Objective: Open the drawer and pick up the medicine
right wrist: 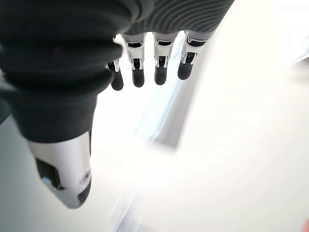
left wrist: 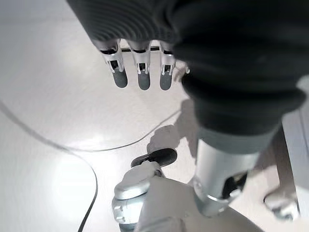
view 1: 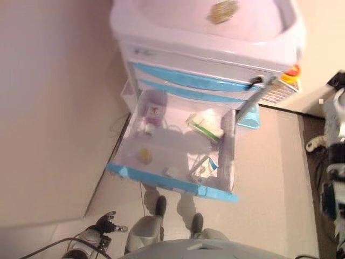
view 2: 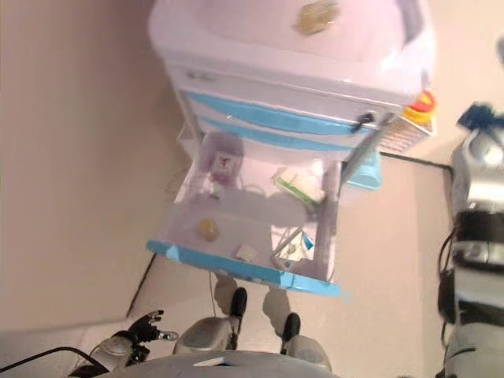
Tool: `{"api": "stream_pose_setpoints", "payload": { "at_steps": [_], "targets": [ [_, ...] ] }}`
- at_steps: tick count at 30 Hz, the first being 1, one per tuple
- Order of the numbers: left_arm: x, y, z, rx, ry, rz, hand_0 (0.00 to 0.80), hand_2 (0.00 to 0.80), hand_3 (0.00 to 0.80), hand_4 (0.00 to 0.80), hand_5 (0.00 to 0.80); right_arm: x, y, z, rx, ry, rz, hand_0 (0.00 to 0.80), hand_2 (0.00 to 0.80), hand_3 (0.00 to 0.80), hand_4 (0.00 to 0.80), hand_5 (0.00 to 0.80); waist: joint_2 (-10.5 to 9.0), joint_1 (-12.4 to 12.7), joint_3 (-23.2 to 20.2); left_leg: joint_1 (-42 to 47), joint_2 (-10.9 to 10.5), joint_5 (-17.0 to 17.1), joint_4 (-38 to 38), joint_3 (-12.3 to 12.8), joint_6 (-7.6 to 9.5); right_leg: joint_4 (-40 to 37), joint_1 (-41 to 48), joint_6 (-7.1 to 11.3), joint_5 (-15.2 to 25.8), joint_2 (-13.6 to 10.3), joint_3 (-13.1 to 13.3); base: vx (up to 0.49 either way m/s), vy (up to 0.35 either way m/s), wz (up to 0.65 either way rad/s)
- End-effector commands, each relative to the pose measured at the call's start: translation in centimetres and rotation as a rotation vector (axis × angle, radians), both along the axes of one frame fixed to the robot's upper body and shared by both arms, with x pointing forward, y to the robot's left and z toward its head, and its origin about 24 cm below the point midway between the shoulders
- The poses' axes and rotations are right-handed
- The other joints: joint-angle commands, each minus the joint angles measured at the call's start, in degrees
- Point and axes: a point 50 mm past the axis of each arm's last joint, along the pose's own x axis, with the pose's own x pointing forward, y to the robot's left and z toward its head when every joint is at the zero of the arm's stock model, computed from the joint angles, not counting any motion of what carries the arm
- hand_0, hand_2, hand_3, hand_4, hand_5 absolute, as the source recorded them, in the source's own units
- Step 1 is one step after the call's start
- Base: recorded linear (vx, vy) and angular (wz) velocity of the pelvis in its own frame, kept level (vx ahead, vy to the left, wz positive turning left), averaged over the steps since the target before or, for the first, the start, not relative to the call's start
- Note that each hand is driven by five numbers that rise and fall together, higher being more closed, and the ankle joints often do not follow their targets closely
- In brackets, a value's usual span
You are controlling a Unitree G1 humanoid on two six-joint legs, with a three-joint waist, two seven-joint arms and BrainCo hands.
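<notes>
The white cart [view 1: 178, 54] with blue-fronted drawers stands before me. Its lower drawer [view 1: 172, 183] is pulled out and open. Inside lie a white and purple box [view 1: 153, 110], a green and white box [view 1: 206, 125], a small yellow round thing [view 1: 145, 156] and flat packs [view 1: 202, 166] near the front. My left hand [view 1: 105, 222] hangs low at the lower left, away from the drawer, with its fingers [left wrist: 140, 72] straight and empty over the floor. My right hand's fingers [right wrist: 161, 72] are straight and hold nothing.
A beige wall [view 1: 48, 108] runs along the left of the cart. A gold object [view 1: 222, 11] lies on the cart's top. A red and yellow knob [view 1: 291, 74] and a blue bin [view 1: 249, 116] sit on the cart's right side.
</notes>
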Motion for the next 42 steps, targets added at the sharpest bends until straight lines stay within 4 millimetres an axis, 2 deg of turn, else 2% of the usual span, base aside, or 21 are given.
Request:
{"api": "stream_pose_setpoints", "payload": {
  "at_steps": [1,5,6,9,10,11,12,14,16,18,26,35,42],
  "targets": [
    [-0.2,-0.1,-0.5,0.017,0.096,-0.082,0.000,0.000,0.000,0.000,0.000,-0.9,1.1,-2.5,-0.017,0.015,0.041,0.000,0.000,0.000,0.000,0.000,0.29,-0.97,-3.97,2.80,-0.42,-11.52,0.75,-1.25,-0.08,4.89,-4.80,2.05,-0.61,1.35,0.50,-0.086,-0.053,-0.51],
    [0.2,-1.2,-0.7,-0.010,0.118,-0.105,0.000,0.000,0.000,0.000,0.000,-3.5,1.2,-12.1,0.029,0.394,0.060,0.000,0.000,0.000,0.000,0.000,0.62,-3.63,-4.51,3.25,0.17,-11.78,0.66,1.53,-0.29,3.40,-4.88,2.18,0.32,1.65,2.54,-0.061,-0.053,-0.36],
    [0.3,-1.3,-0.7,-0.014,0.121,-0.108,0.000,0.000,0.000,0.000,0.000,-4.1,1.6,-13.8,0.031,0.446,0.069,0.000,0.000,0.000,0.000,0.000,0.65,-3.96,-4.54,3.34,0.26,-11.77,0.65,2.00,-0.34,3.11,-4.84,2.15,0.52,1.67,2.74,-0.030,-0.046,-0.34],
    [0.3,-2.0,-0.8,-0.029,0.128,-0.136,0.000,0.000,0.000,0.000,0.000,-7.5,3.0,-20.7,0.064,0.743,0.131,0.000,0.000,0.000,0.000,0.000,0.80,-5.46,-4.34,3.65,0.60,-11.91,0.90,3.79,-0.39,2.62,-4.94,2.12,0.95,1.66,3.39,-0.010,-0.050,-0.39],
    [0.4,-2.2,-0.8,-0.034,0.126,-0.142,0.000,0.000,0.000,0.000,0.000,-8.4,3.5,-22.2,0.083,0.805,0.151,0.000,0.000,0.000,0.000,0.000,0.87,-5.70,-4.16,3.58,0.67,-11.96,1.06,4.06,-0.37,2.60,-5.08,2.08,1.01,1.69,3.52,0.000,-0.034,-0.28],
    [0.4,-2.2,-0.8,-0.034,0.126,-0.142,0.000,0.000,0.000,0.000,0.000,-8.4,3.5,-22.2,0.083,0.805,0.151,0.000,0.000,0.000,0.000,0.000,0.87,-5.69,-4.17,3.57,0.67,-11.97,1.06,4.06,-0.37,2.60,-5.08,2.07,1.01,1.69,3.52,-0.007,-0.043,-0.21],
    [0.6,-2.6,-0.9,-0.048,0.117,-0.165,0.000,0.000,0.000,0.000,0.000,-10.2,4.7,-24.9,0.095,0.956,0.211,0.000,0.000,0.000,0.000,0.000,1.14,-6.10,-3.51,3.16,0.72,-12.13,1.71,4.47,-0.28,2.88,-5.51,1.88,0.92,1.70,3.53,-0.015,-0.035,-0.16],
    [1.2,-3.3,-0.8,-0.072,0.092,-0.186,0.000,0.000,0.000,0.000,0.000,-11.5,5.5,-26.7,0.113,1.049,0.273,0.000,0.000,0.000,0.000,0.000,1.62,-6.23,-2.35,2.00,0.69,-12.21,2.72,4.42,-0.10,3.66,-6.56,1.65,0.77,1.65,3.41,-0.064,-0.021,-0.14],
    [2.4,-3.8,-0.4,-0.103,0.043,-0.184,0.000,0.000,0.000,0.000,0.000,-11.7,6.2,-27.4,0.073,1.114,0.341,0.000,0.000,0.000,0.000,0.000,2.14,-6.45,-0.58,0.52,0.74,-11.71,2.93,4.30,-0.06,4.52,-8.09,1.35,0.62,1.74,3.41,-0.176,0.008,-0.10],
    [4.2,-4.3,0.2,-0.133,-0.025,-0.180,0.000,0.000,0.000,0.000,0.000,-11.8,6.9,-28.2,0.108,1.154,0.401,0.000,0.000,0.000,0.000,0.000,2.63,-6.76,2.07,-1.35,0.81,-10.90,2.96,4.00,-0.07,5.58,-10.08,0.96,0.51,1.97,3.55,-0.244,0.016,-0.19],
    [10.0,-5.6,3.4,-0.146,-0.265,-0.220,0.000,0.000,0.000,0.000,0.000,-11.2,8.9,-28.9,0.049,1.239,0.636,0.000,0.000,0.000,0.000,0.000,3.83,-7.36,10.14,-8.64,0.98,-8.65,6.04,3.44,-0.40,10.97,-16.54,-1.01,-0.96,2.82,2.65,-0.146,0.021,-0.08],
    [15.5,-5.3,8.5,-0.120,-0.480,-0.272,0.000,0.000,0.000,0.000,0.000,-8.9,9.1,-27.4,-0.058,1.231,0.716,0.000,0.000,0.000,0.000,0.000,4.18,-7.21,15.71,-15.84,0.59,-9.09,13.97,3.52,-0.80,18.91,-23.26,-3.09,-3.43,3.29,1.33,-0.017,0.002,0.07],
    [19.0,-4.6,13.4,-0.114,-0.676,-0.252,0.000,0.000,0.000,0.000,0.000,-8.3,8.7,-26.8,-0.069,1.211,0.708,0.000,0.000,0.000,0.000,0.000,3.40,-7.58,16.94,-20.81,0.19,-11.26,20.59,4.64,-0.34,23.20,-27.91,-3.82,-4.33,2.82,1.60,0.030,0.017,0.04]
  ]
}}
